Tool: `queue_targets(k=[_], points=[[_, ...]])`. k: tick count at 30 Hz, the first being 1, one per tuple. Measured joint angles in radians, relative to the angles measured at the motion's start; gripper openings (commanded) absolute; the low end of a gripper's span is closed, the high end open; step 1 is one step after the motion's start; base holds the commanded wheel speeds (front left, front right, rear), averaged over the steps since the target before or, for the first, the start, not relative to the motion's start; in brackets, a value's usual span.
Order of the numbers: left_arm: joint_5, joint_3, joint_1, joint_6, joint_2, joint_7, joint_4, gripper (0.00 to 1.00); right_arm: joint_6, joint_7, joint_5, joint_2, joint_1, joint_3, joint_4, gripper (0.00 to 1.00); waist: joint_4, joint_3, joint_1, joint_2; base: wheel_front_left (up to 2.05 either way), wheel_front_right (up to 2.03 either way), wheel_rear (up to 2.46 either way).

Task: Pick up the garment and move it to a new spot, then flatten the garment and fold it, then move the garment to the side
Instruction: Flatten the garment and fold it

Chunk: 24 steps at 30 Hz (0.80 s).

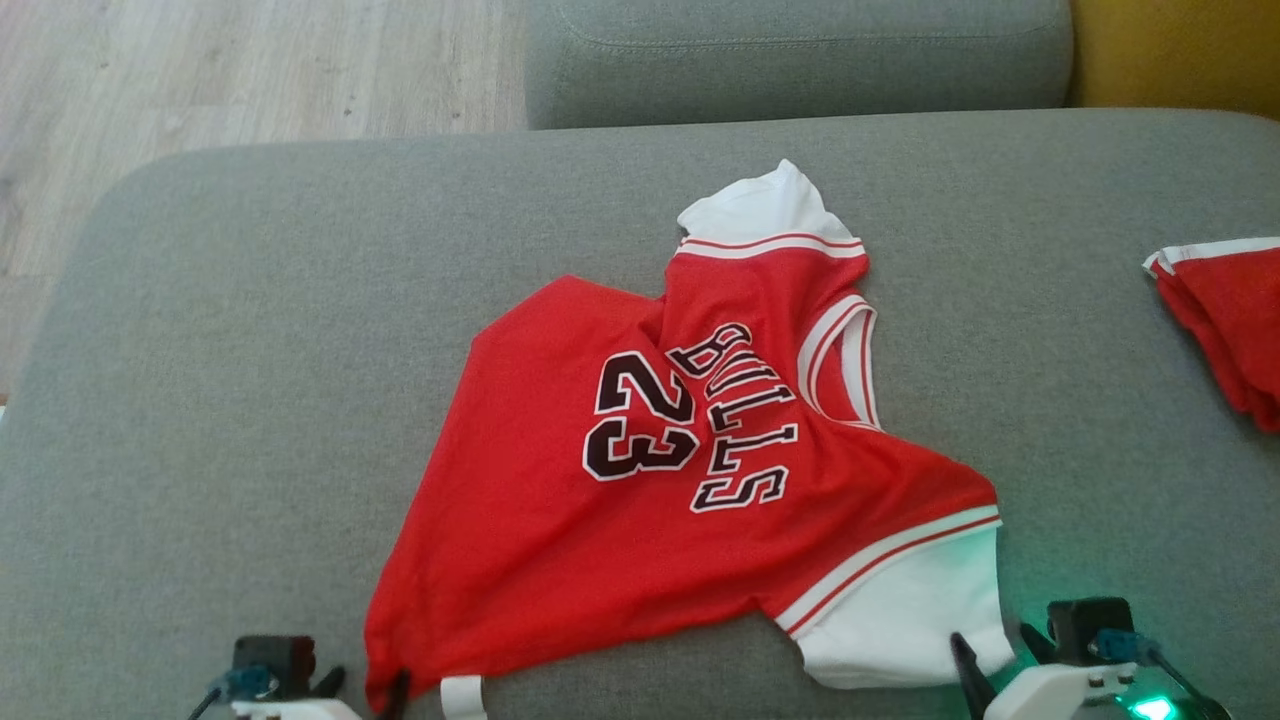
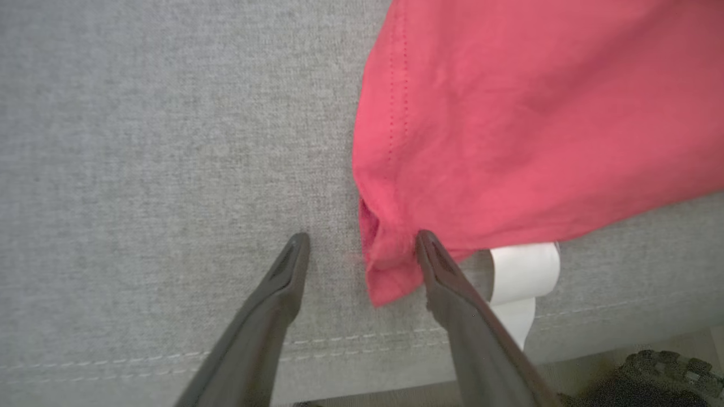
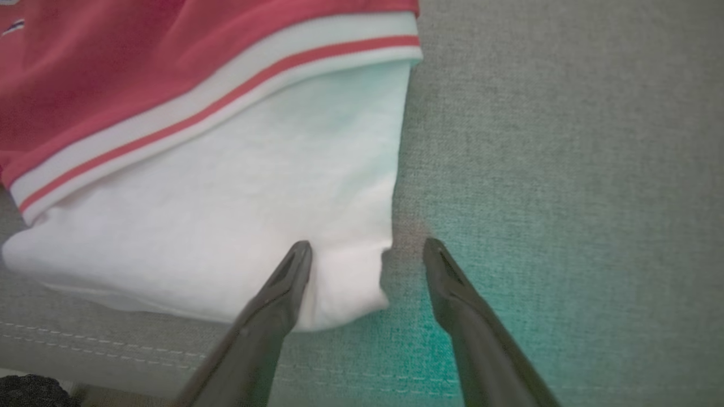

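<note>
A red garment (image 1: 560, 560), a jersey printed "BULLS 23" with white sleeves, lies crumpled and skewed on the grey cushion (image 1: 250, 350). My left gripper (image 1: 365, 686) is at its near-left corner. In the left wrist view the left gripper (image 2: 362, 237) is open, and the garment's red corner (image 2: 390, 277) lies between the fingers, against the right one. My right gripper (image 1: 996, 652) is at the near white sleeve (image 1: 900, 620). There the right gripper (image 3: 367, 244) is open astride the corner of that sleeve (image 3: 226, 215).
A second red and white garment (image 1: 1225, 320) lies at the cushion's right edge. A white tag (image 2: 523, 271) pokes out under the red hem. The cushion's front seam (image 2: 113, 362) runs just on the near side of both grippers' fingertips. A back cushion (image 1: 800, 60) and wooden floor (image 1: 200, 70) lie beyond.
</note>
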State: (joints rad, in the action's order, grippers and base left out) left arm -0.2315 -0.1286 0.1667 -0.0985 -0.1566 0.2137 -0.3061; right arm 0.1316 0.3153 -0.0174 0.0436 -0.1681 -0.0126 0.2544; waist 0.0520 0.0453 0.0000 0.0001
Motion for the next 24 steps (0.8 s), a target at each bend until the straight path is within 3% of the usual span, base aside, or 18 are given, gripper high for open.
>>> queue_targets(k=[5, 7, 8, 9, 12, 13, 14, 15, 16, 17, 24], points=[[-0.009, -0.021, -0.019, -0.008, -0.007, -0.013, -0.022, 0.98, 0.0, -0.002, 0.0, 0.0, 0.022, 0.004, 0.012, 1.0, -0.002, 0.008, 0.0, 0.0, 0.0, 0.0, 0.0], [-0.011, -0.023, -0.029, -0.008, -0.008, -0.019, -0.03, 0.89, 0.0, -0.004, 0.0, 0.0, 0.026, 0.004, 0.018, 1.0, -0.001, 0.011, 0.0, 0.0, 0.0, 0.0, 0.0], [-0.011, -0.025, -0.033, -0.009, -0.009, -0.021, -0.034, 0.73, 0.0, -0.004, 0.0, 0.0, 0.03, 0.004, 0.021, 1.0, -0.001, 0.013, 0.0, 0.0, 0.0, 0.0, 0.0], [-0.015, -0.027, -0.035, -0.009, -0.011, -0.022, -0.038, 0.48, 0.0, -0.004, -0.001, 0.0, 0.036, 0.004, 0.025, 1.0, -0.001, 0.014, 0.0, 0.0, 0.0, 0.0, 0.0], [-0.027, -0.039, -0.049, -0.016, -0.019, -0.022, -0.051, 0.25, 0.0, -0.004, -0.004, 0.0, 0.043, 0.003, 0.04, 1.0, 0.0, 0.015, 0.0, 0.0, 0.0, 0.0, 0.0], [-0.029, -0.047, -0.051, -0.016, -0.02, -0.022, -0.053, 0.25, 0.0, -0.004, -0.011, 0.0, 0.047, 0.005, 0.047, 1.0, 0.0, 0.015, 0.0, 0.0, 0.0, 0.0, 0.0], [-0.032, -0.053, -0.052, -0.017, -0.02, -0.022, -0.053, 0.07, 0.0, -0.004, -0.017, 0.0, 0.053, 0.008, 0.056, 1.0, 0.001, 0.014, 0.0, 0.0, 0.0, 0.0, 0.0], [-0.036, -0.055, -0.052, -0.017, -0.019, -0.022, -0.055, 0.0, 0.0, -0.003, -0.027, 0.001, 0.057, 0.011, 0.065, 1.0, 0.001, 0.014, 0.0, 0.0, 0.0, 0.0, 0.0], [-0.04, -0.056, -0.053, -0.019, -0.02, -0.022, -0.057, 0.0, 0.0, -0.005, -0.037, 0.001, 0.057, 0.016, 0.068, 0.82, 0.002, 0.013, 0.0, 0.0, 0.0, 0.0, 0.0], [-0.046, -0.058, -0.054, -0.021, -0.02, -0.022, -0.059, 0.0, 0.0, -0.017, -0.05, 0.001, 0.057, 0.019, 0.071, 0.0, 0.003, 0.012, 0.0, 0.0, 0.0, 0.0, 0.0], [-0.105, -0.077, -0.044, -0.022, -0.024, 0.005, -0.027, 0.0, 0.0, -0.055, -0.175, -0.001, 0.055, 0.043, 0.037, 0.0, 0.003, -0.005, 0.0, 0.0, 0.0, 0.0, 0.0]])
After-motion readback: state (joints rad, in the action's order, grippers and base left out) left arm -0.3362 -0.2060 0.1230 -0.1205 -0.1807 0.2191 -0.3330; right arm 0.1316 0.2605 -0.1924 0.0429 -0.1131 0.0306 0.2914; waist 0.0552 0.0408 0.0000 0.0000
